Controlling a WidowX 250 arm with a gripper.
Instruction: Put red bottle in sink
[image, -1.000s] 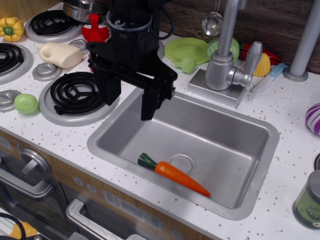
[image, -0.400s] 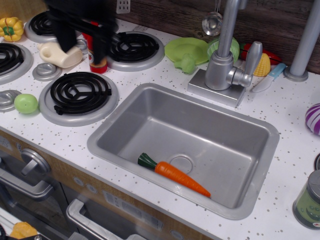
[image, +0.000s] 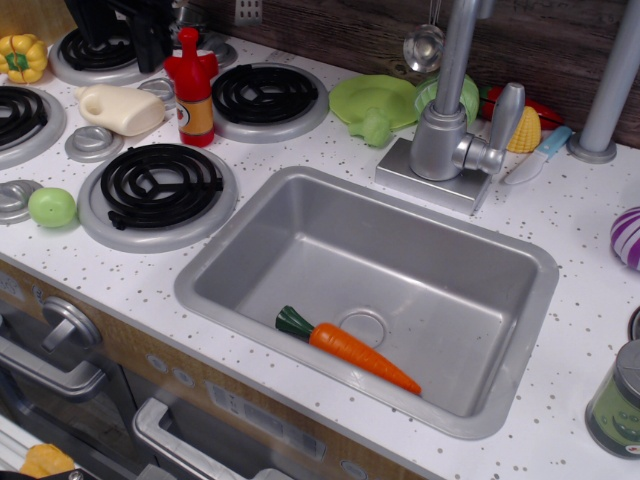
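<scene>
The red bottle (image: 192, 88) stands upright on the white counter between the stove burners, left of and behind the sink (image: 250, 235). It has a red nozzle cap and an orange-yellow label band. The sink is a silver basin with a round drain and holds only an orange toy carrot (image: 352, 350). My black gripper (image: 118, 30) is at the top left edge, behind and left of the bottle and apart from it. Its jaws look open and empty. Its upper part is cut off by the frame.
A cream-white bottle (image: 120, 108) lies left of the red bottle. A green ball (image: 52, 206) and a yellow pepper (image: 22, 55) sit at the left. The faucet (image: 450, 120) stands behind the sink, with a green plate (image: 372, 98) beside it. A green can (image: 618, 400) is at the right.
The gripper has moved from above the sink's left edge back and left, past the red bottle, to the top left corner. The bottle, which it hid before, now shows in full.
</scene>
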